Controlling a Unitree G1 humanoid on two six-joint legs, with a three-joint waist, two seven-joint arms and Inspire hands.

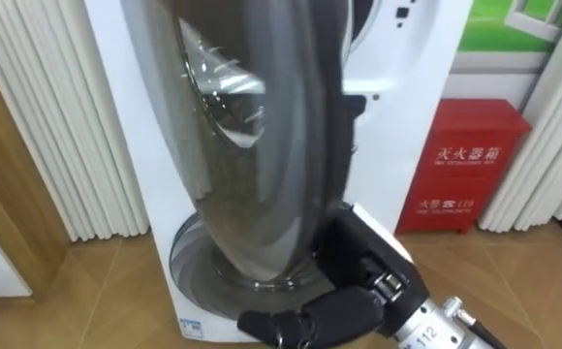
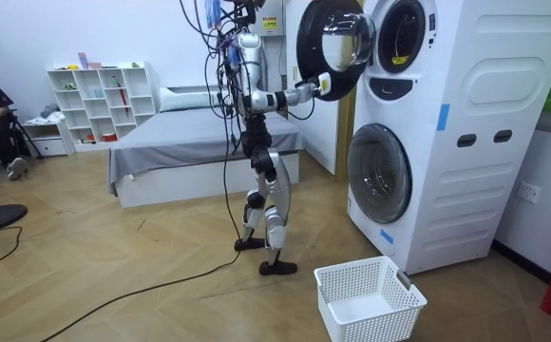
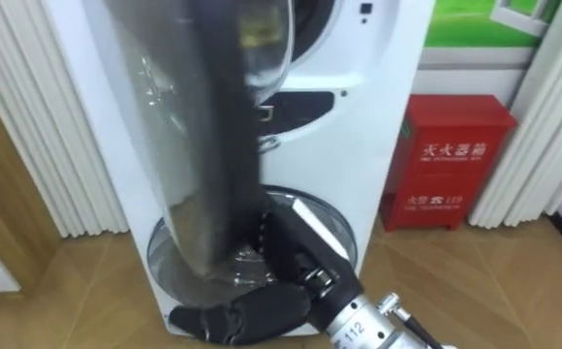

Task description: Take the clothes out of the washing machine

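Right robot hand (image 3: 252, 312) flat against open washing machine door (image 3: 203, 145)

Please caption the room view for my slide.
Robot's right hand at the open round glass door of the upper white washing machine; white plastic basket below.

White stacked washing machine (image 2: 465, 114) on the right. Its upper door (image 2: 331, 47), round with glass, is swung open leftward. The lower door (image 2: 380, 173) is shut.

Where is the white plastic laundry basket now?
The basket sits on the wooden floor at the room view's lower right, before the lower white washing machine.
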